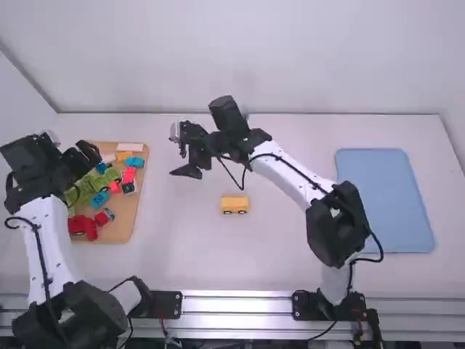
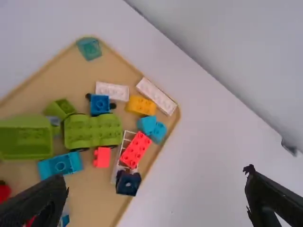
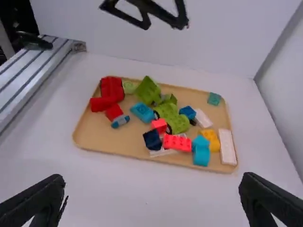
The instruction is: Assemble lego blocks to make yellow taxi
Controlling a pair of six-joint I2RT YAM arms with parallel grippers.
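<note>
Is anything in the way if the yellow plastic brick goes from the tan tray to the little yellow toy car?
Maybe. A light blue plastic block sits right beside the yellow brick. Then, over the white table, the right arm's black two-finger gripper hangs roughly between the tan tray and the yellow toy car with wheels.

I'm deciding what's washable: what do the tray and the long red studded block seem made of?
Tray: perhaps wood or plastic, matte; evenly tan, no clear grain visible. Long red block: most likely hard plastic, smooth, from its solid bright colour and moulded studs.
</note>
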